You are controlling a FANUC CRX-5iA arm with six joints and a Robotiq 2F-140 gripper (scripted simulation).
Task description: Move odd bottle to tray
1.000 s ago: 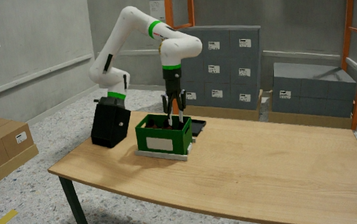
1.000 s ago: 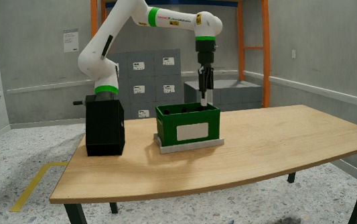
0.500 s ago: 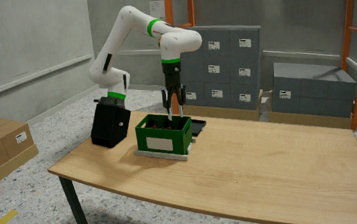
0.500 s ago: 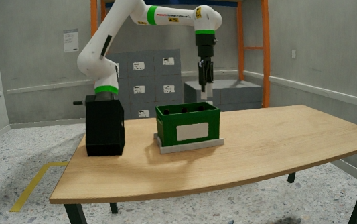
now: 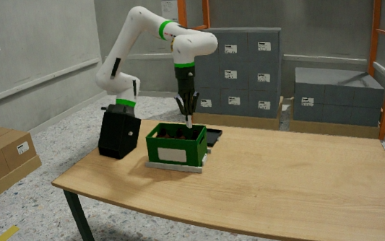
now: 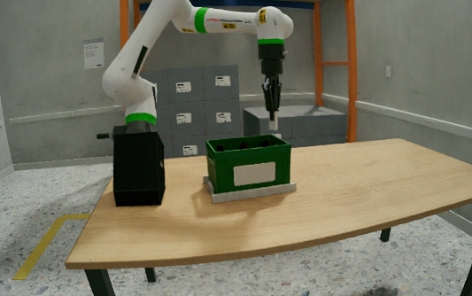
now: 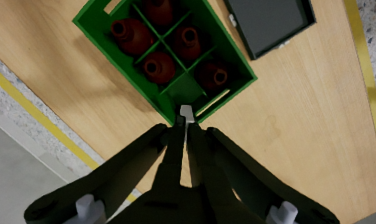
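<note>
A green crate (image 5: 177, 143) stands on a grey base on the table; it also shows in the exterior view (image 6: 249, 167). In the wrist view the crate (image 7: 164, 55) holds several brown bottles (image 7: 159, 66) standing in its cells, and one corner cell (image 7: 181, 89) looks empty. A dark tray (image 7: 269, 22) lies just beyond the crate, seen behind it in the top view (image 5: 213, 136). My gripper (image 5: 188, 120) hangs above the crate's end nearest the tray, clear of the bottles. Its fingertips (image 7: 186, 116) are pressed together with nothing between them.
The robot's black base (image 5: 119, 134) stands on the table left of the crate. Grey stacked boxes (image 5: 243, 68) and orange racking stand behind the table. Cardboard boxes (image 5: 3, 159) lie on the floor at the left.
</note>
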